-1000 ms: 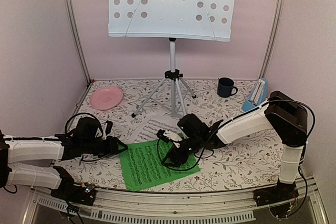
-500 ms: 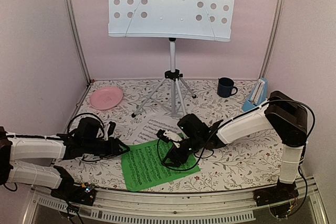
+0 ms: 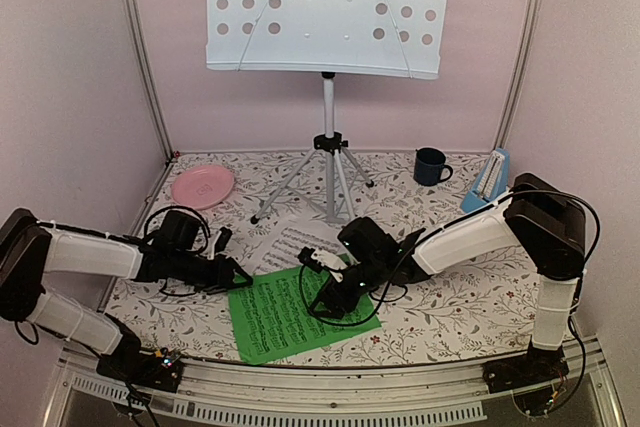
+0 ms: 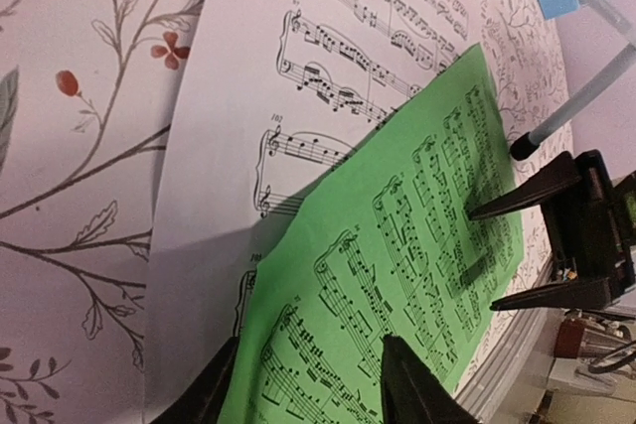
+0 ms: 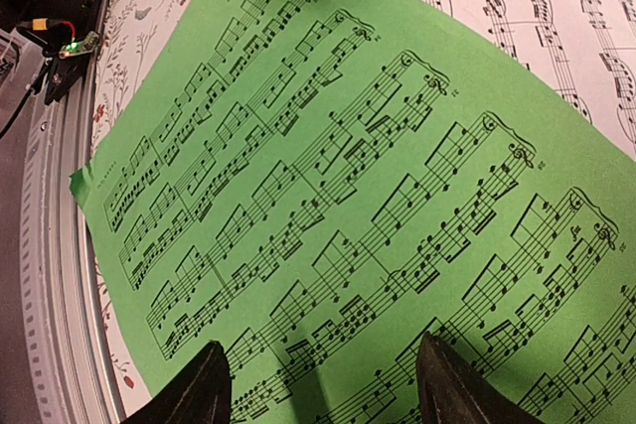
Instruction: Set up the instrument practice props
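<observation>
Top external view: both arms reach low over the sheet music at the lower centre of the bench (image 3: pixel 450 322).
The green page (image 3: pixel 285 319) lies flat at lower centre, overlapping the white page (image 3: pixel 290 240) just above it. The left fingers (image 4: pixel 405 389) are spread over the green page's left edge. The right fingers (image 5: pixel 207 392) are spread wide over its middle. The music stand (image 3: pixel 328 9) stands at upper centre, and the metronome (image 3: pixel 490 177) sits at the right by the wall.

Robot lab booth — pink wall panels (image 3: pixel 60 77), metal corner posts (image 3: pixel 141 57), floral tabletop (image 3: pixel 450 317), slotted mounting rail (image 3: pixel 330 389) along front.
</observation>
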You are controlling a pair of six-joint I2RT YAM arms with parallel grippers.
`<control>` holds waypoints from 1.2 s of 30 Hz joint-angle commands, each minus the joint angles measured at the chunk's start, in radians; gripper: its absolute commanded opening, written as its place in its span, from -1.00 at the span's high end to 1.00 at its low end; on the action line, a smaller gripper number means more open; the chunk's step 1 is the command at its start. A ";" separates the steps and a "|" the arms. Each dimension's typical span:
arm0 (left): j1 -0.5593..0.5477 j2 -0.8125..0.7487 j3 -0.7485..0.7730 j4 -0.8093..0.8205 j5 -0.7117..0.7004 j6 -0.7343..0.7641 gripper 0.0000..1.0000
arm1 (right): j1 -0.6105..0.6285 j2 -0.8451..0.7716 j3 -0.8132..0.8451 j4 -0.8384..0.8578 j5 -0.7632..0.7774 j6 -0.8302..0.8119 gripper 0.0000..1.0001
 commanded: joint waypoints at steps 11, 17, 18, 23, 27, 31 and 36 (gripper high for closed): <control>0.038 0.193 0.183 -0.105 0.268 0.201 0.23 | 0.012 0.009 -0.041 -0.052 -0.004 -0.074 -0.30; 0.032 0.255 0.254 -0.196 0.209 0.244 0.23 | 0.012 0.009 -0.043 -0.052 -0.008 -0.091 -0.29; 0.029 0.260 0.274 -0.232 0.180 0.260 0.22 | 0.011 0.009 -0.044 -0.051 -0.009 -0.091 -0.29; 0.025 0.289 0.363 -0.368 0.141 0.349 0.16 | 0.012 0.008 -0.047 -0.047 -0.010 -0.103 -0.29; 0.025 0.320 0.399 -0.436 0.143 0.409 0.18 | 0.012 -0.003 -0.055 -0.040 -0.007 -0.116 -0.28; 0.000 0.392 0.433 -0.444 0.189 0.443 0.31 | 0.012 -0.013 -0.066 -0.022 -0.006 -0.125 -0.27; -0.054 0.464 0.495 -0.452 0.197 0.464 0.43 | 0.012 -0.017 -0.068 -0.021 -0.005 -0.138 -0.26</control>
